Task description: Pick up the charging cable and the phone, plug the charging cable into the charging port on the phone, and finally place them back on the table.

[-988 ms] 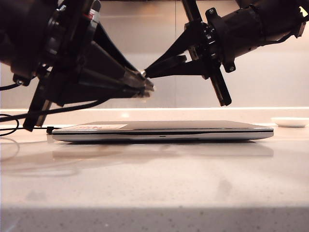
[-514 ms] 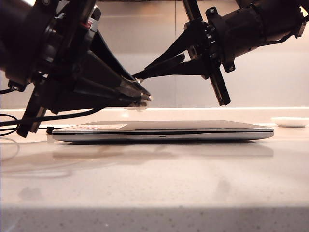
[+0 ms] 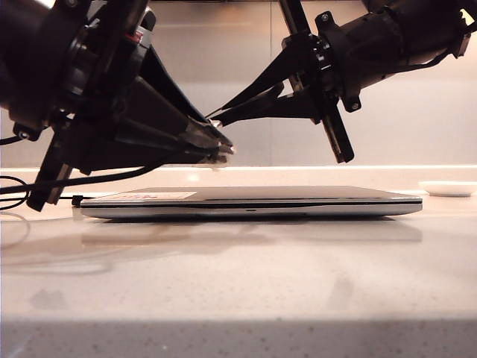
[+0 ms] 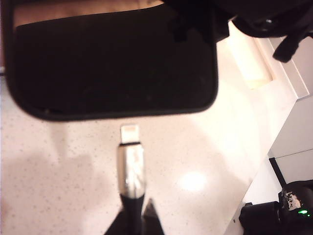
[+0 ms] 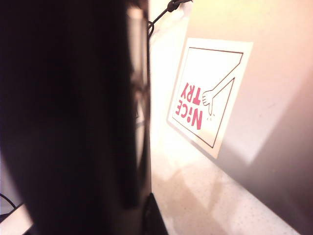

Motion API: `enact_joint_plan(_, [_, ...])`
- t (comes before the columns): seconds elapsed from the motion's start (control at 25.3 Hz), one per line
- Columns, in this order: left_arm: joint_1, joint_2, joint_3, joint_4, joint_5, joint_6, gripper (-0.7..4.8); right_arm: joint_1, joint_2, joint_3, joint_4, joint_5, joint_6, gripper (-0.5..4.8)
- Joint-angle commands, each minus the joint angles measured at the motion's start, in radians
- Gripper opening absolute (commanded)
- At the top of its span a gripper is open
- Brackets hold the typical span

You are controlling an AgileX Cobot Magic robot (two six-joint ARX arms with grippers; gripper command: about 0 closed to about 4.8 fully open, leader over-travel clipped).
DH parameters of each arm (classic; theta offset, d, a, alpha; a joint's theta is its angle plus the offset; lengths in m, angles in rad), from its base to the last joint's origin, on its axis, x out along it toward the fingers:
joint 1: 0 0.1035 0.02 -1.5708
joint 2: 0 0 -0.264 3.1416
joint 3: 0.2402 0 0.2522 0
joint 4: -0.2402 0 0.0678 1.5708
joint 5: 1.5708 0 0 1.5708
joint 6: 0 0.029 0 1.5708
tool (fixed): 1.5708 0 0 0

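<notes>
Pale speckled glossy stone table [image 3: 238, 291], foreground bare. Behind it: wide silver closed laptop [image 3: 253, 201] with white "NICE TRY" sticker [image 5: 208, 95]. Above the laptop: left gripper [image 3: 223, 149], clenched on the thin black charging cable [image 4: 131, 171], silver plug just short of the flat black phone [image 4: 112, 61], gripped by the right gripper [image 3: 216, 115].

From the side, the left gripper [image 3: 223, 151] and right gripper [image 3: 215, 115] meet in one dark tangle, so the phone [image 4: 112, 63] and the cable's plug [image 4: 130, 169] can't be picked out there. In the left wrist view the phone's upper edge is cut off, and its port is too dark to see. The right wrist view is mostly a blurred black slab on the left.
</notes>
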Motion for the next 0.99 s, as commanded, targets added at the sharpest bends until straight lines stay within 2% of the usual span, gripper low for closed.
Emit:
enact_joint_plan(0.04, [0.000,-0.003,0.004,0.013,-0.003,0.005,-0.06,0.011,-0.010,0.005,0.031,-0.014,-0.008,-0.07])
enact_joint_plan(0.71, [0.000,-0.003,0.004,0.014,-0.003,0.005,-0.06,0.017,-0.010,0.004,0.017,0.007,-0.046,-0.06])
enact_joint_plan(0.99, [0.000,-0.003,0.004,0.013,-0.003,0.008,-0.06,0.018,-0.010,0.004,-0.015,-0.018,-0.046,-0.07])
